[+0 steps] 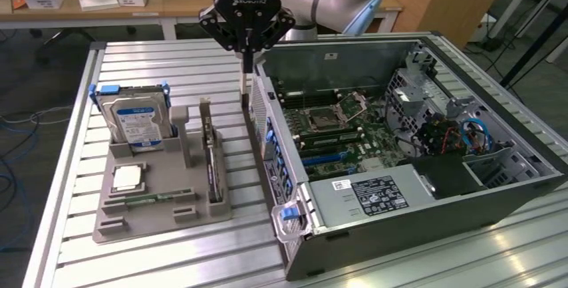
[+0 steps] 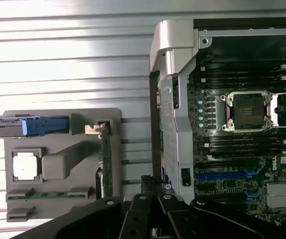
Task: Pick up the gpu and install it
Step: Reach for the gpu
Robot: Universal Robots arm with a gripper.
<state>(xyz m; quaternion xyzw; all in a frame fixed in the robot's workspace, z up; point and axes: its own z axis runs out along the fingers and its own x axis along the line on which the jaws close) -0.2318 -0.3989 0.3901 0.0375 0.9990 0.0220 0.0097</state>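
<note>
The gpu (image 1: 211, 158) is a thin dark card standing on edge in a slot of the grey tray (image 1: 204, 211), at the side nearest the computer case. In the wrist view the gpu (image 2: 106, 162) shows edge-on as a narrow green-dark strip. My gripper (image 1: 246, 90) hangs above the table, off to the card's side, over the gap between the tray and the case wall. Its fingers are shut together with nothing between them. In the wrist view the gripper (image 2: 152, 186) sits beside the case's rim.
The open computer case (image 1: 497, 188) lies on its side with the motherboard (image 1: 342, 135) exposed. The tray also holds a hard drive with blue rails (image 1: 135, 118), a processor (image 1: 127, 177) and a green memory stick (image 1: 146, 199). A desk with clutter stands behind.
</note>
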